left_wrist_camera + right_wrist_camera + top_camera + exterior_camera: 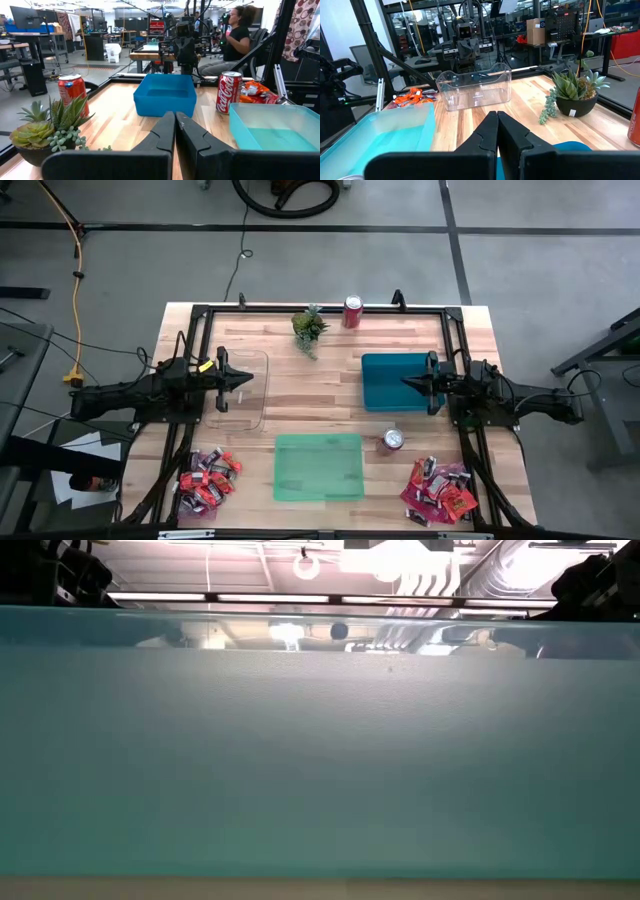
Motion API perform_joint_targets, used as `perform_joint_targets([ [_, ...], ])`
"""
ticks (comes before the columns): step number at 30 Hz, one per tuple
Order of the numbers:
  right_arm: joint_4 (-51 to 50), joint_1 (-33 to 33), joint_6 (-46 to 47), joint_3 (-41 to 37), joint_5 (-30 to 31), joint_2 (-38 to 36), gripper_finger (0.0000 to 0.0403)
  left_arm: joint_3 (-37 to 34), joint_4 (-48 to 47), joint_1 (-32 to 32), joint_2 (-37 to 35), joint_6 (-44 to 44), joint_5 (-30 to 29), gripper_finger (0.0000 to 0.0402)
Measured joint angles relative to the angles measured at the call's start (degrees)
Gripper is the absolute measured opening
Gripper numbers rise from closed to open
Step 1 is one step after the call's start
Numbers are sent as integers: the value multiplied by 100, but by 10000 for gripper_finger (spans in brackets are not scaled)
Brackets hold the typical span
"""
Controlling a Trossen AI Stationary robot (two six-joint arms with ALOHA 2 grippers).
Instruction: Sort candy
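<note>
A: Status entry. The candy lies in two heaps at the near edge of the table [480, 330]: left candy pile [206, 478] and right candy pile [440, 490]. All three trays look empty: clear tray [240, 390], blue tray [395, 380], green tray [318, 467]. My read: sorting is not begun, everything is left to do.

B: Grippers?

A: Left gripper [246, 379] hangs over the clear tray, fingers pressed together, holding nothing. Right gripper [408, 383] hangs over the blue tray, likewise closed and empty. The wrist views confirm it: the dark fingers meet with no gap.

B: View differences?

A: The high view alone shows both piles and the full layout, including the plant [309, 328] and two soda cans, far can [352, 311] and near can [393, 440]. The low view is nearly filled by a teal wall, likely the green tray's side; no candy visible there. The left wrist view catches a strip of the right pile behind a can, plus a seated person [239, 35] in the room. The right wrist view shows the left pile beyond the green tray.
</note>
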Motion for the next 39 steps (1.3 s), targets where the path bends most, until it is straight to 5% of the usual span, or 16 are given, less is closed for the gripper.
perform_joint_targets([
  [21, 18, 0, 7, 0, -1, 0, 0, 0, 0, 0, 0, -2, 0, 0],
  [25, 686, 0, 1020, 0, -57, 1, 0, 0, 2, 1, 0, -1, 0, 0],
  [30, 2673, 0, 2547, 7, 196, 5, 0, 0, 2, 0, 0, -2, 0, 0],
  [34, 3097, 1, 2969, 642, -587, 292, 0, 2, 2, 2, 0, -2, -2, 0],
  [39, 525, 206, 3100, 2461, -2040, 1434, 6, 2, 0, 2, 0, -2, 0, 0],
])
